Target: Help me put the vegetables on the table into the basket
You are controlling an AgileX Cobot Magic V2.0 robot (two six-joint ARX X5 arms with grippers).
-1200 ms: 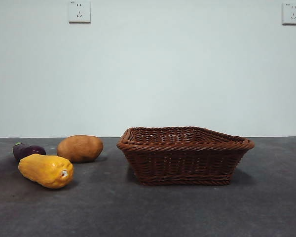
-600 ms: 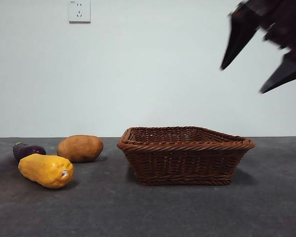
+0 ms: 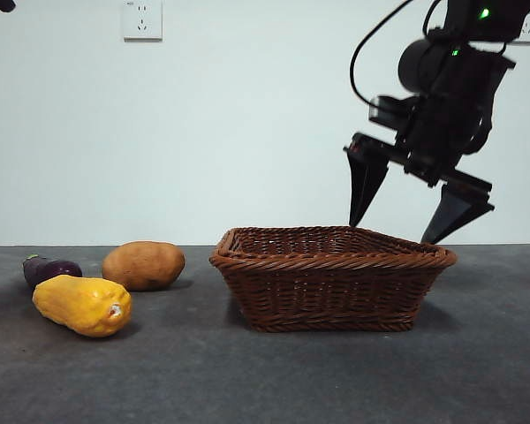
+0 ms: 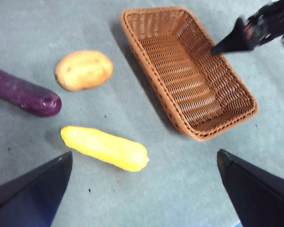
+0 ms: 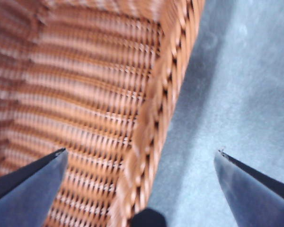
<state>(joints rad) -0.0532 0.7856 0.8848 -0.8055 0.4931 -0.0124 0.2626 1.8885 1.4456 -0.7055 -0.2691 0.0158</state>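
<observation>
Both grippers are spread and empty: the right gripper (image 3: pixel 420 205) hangs just above the far rim of the basket (image 3: pixel 329 287), one jaw over the weave and one over the table (image 3: pixel 247 380), while the left gripper (image 4: pixel 144 182) waits high above the vegetables. The potato (image 3: pixel 143 265), yellow vegetable (image 3: pixel 82 305) and eggplant (image 3: pixel 50 268) lie together on the table beside the basket; they look firm, smooth and likely to roll, so a grasp across each one's middle seems safest. The left wrist view shows most of the eggplant's length and the basket's bare interior; the front view shows the right gripper's height.
</observation>
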